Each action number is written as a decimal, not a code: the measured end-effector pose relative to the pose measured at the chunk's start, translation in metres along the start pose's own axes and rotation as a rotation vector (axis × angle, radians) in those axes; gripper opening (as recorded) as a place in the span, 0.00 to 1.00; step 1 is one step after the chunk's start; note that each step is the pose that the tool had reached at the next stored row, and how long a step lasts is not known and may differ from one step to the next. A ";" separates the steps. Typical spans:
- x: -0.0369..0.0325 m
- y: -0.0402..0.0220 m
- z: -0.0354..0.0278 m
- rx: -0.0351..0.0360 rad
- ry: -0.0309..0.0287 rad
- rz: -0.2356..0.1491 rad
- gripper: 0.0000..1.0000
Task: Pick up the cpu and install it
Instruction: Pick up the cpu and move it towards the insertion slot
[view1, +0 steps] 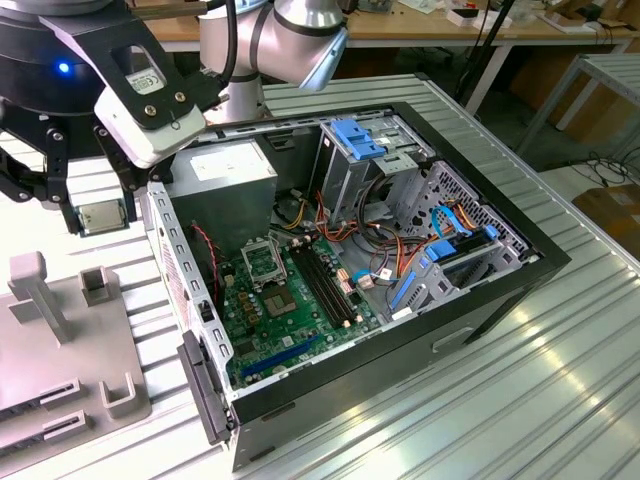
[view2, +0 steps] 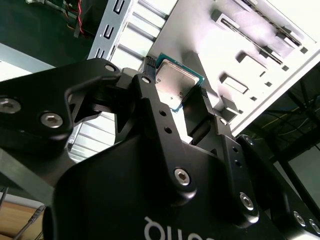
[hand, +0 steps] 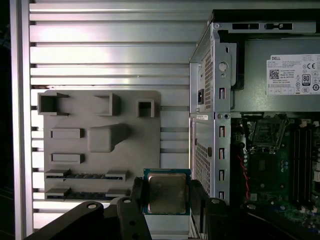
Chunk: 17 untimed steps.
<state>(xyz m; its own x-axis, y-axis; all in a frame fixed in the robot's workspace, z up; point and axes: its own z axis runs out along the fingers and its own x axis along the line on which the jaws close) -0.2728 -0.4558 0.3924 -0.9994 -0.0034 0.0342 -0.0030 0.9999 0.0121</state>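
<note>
Gripper (view1: 102, 214): clenched on the cpu (view1: 104, 212), with a black finger pressed to each of two opposite edges. From the exterior view: held outside the open computer case (view1: 500, 290), to the exterior view's left of its metal side wall and above the slatted metal table (view1: 480, 400); grey fixture plate (view1: 60, 350) nearer the camera, apart from the cpu; motherboard (view1: 290, 315) lying inside the computer case with its square socket (view1: 262, 262) and long black memory slots (view1: 325, 285), all well apart from the cpu; grey power-supply box (view1: 222, 170) just inside the wall. From the second wrist view: silver-grey top and green edge of the cpu (view2: 174, 86) caught between the fingertips of the gripper (view2: 176, 80), with the pale fixture plate (view2: 240, 55) in the background behind it. From the first wrist view: cpu (hand: 166, 192) sitting squarely in the gripper (hand: 167, 195), metal top facing the camera, seen against the edge of the fixture plate (hand: 100, 135) nearest the computer case (hand: 215, 100); socket (hand: 268, 132) inside, across the side wall, well apart from the cpu; power-supply box (hand: 280, 75) just beside the socket.
</note>
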 end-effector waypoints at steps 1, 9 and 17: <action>-0.0014 0.0000 -0.0001 0.0000 0.0000 0.000 0.47; -0.0072 0.0000 -0.0003 0.0001 0.0000 0.000 0.47; -0.0116 0.0000 -0.0004 0.0000 0.0001 0.000 0.47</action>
<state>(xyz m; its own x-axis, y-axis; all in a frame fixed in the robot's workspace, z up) -0.2612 -0.4558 0.3924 -0.9994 -0.0034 0.0343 -0.0030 0.9999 0.0121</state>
